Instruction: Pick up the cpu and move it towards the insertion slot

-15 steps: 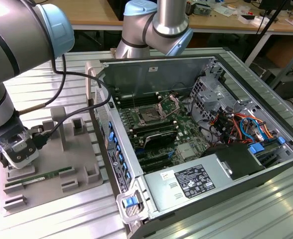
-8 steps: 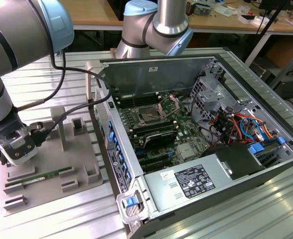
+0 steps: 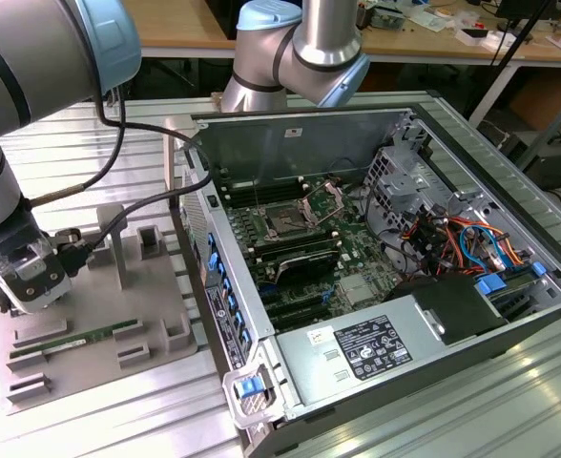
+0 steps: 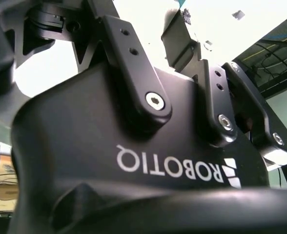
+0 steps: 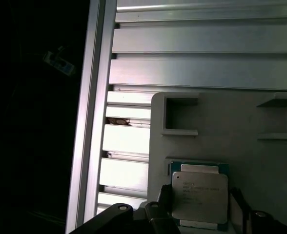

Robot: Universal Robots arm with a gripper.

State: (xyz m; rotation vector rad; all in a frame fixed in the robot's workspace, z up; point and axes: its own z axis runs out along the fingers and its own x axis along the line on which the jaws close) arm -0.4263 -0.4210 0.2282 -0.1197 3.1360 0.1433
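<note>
a: what's closest in?
b: the cpu (image 5: 199, 197), in the first wrist view. it lies flat, silver top up, on the grey tray (image 5: 260, 161), near the tray's edge where the slatted metal surface (image 5: 207, 44) begins.
a: and the jaws?
b: they stand part open. in the exterior view the gripper (image 3: 23, 286) hangs low over the tray at the exterior view's left.
a: anything else on the tray?
b: a long green memory stick (image 3: 71, 341), standing on its long edge just beside the gripper.
a: farther out?
b: the open computer case (image 3: 300, 143) sits beside the tray on the same surface. the insertion slot (image 3: 287, 221) is on the board inside it, well apart from the gripper.
</note>
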